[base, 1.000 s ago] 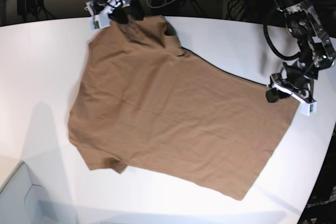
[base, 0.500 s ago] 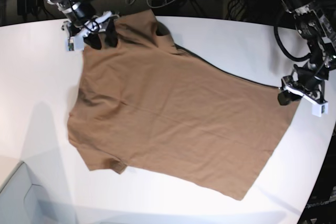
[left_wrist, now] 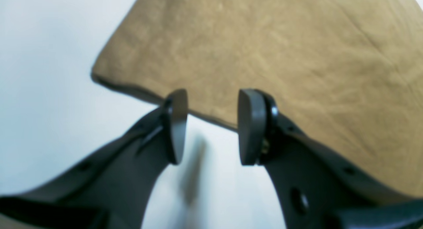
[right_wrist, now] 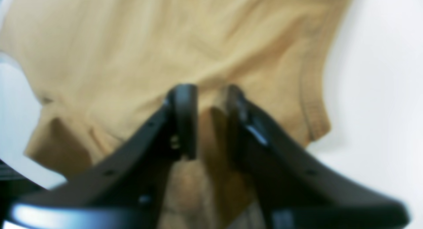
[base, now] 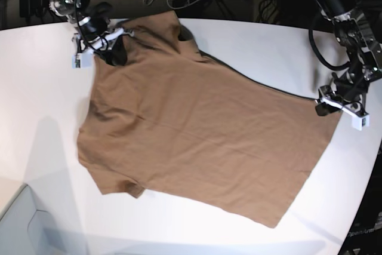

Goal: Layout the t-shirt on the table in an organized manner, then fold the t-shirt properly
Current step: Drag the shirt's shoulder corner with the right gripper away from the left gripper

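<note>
1. One t-shirt [base: 197, 135], tan-brown soft cotton with faint creases, lies spread flat and skewed across the smooth matte white surface [base: 36, 88].
2. Right tool [right_wrist: 206, 123]: narrow, closing on a fold of the shirt's shoulder edge.
3. Left tool [left_wrist: 211, 126]: jaws apart, empty, at the hem corner.

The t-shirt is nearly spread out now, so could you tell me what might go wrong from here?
The right gripper is closing on a bunched fold at the t-shirt sleeve; pulling may drag two layers and crease it further. The left gripper stands open just off the hem corner, so that side is loose and may slide. The far edge lies near the table rim and could slip off.
</note>
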Controlling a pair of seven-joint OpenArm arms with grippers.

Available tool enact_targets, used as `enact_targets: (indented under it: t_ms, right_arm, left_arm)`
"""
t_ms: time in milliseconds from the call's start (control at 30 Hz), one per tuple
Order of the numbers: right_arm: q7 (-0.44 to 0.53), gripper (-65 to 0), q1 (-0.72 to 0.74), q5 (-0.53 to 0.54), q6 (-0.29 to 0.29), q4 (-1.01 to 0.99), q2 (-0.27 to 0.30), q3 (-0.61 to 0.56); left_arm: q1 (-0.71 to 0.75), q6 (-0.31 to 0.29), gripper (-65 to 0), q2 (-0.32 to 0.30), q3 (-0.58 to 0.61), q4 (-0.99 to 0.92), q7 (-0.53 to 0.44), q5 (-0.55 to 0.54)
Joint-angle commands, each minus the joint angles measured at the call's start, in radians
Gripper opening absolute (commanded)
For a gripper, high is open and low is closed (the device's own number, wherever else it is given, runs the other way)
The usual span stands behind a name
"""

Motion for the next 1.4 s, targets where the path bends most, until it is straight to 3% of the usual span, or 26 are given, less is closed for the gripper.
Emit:
enact_targets:
  t_ms: [0, 67, 233, 467, 800, 1067, 1367]
  right_arm:
    - [-0.009, -58.1, 0.014, -0.007, 0.003, -0.020, 0.021, 0.001]
    - [-0.009, -65.0, 0.036, -0.007, 0.003, -0.087, 0.061, 0.001]
    - [-0.008, -65.0, 0.114, -0.007, 0.000, -0.235, 0.139, 0.033]
    - [-0.016, -65.0, 0.181, -0.007, 0.000, -0.259, 0.194, 0.142]
    - [-0.016, -65.0, 0.260, -0.007, 0.000, -0.259, 0.225, 0.142]
    - [-0.016, -51.6, 0.303, -0.009, -0.002, -0.261, 0.239, 0.147]
    - [-0.011, -49.0, 0.306, -0.001, -0.002, -0.252, 0.239, 0.167]
  left_arm:
    - [-0.015, -0.003, -40.2, -0.014, -0.003, 0.017, -0.016, -0.015]
    - [-0.015, -0.003, -40.2, -0.014, -0.003, 0.020, -0.016, -0.017]
    - [-0.015, -0.003, -40.2, -0.014, -0.003, 0.023, -0.016, -0.021]
    - [-0.015, -0.003, -40.2, -0.011, -0.004, 0.023, -0.007, -0.021]
    - [0.013, -0.003, -40.2, -0.003, -0.004, 0.025, -0.004, -0.023]
    - [0.071, -0.003, -40.2, -0.003, -0.004, 0.102, -0.004, -0.024]
    - [0.142, -0.003, -39.9, 0.026, -0.004, 0.204, -0.004, -0.024]
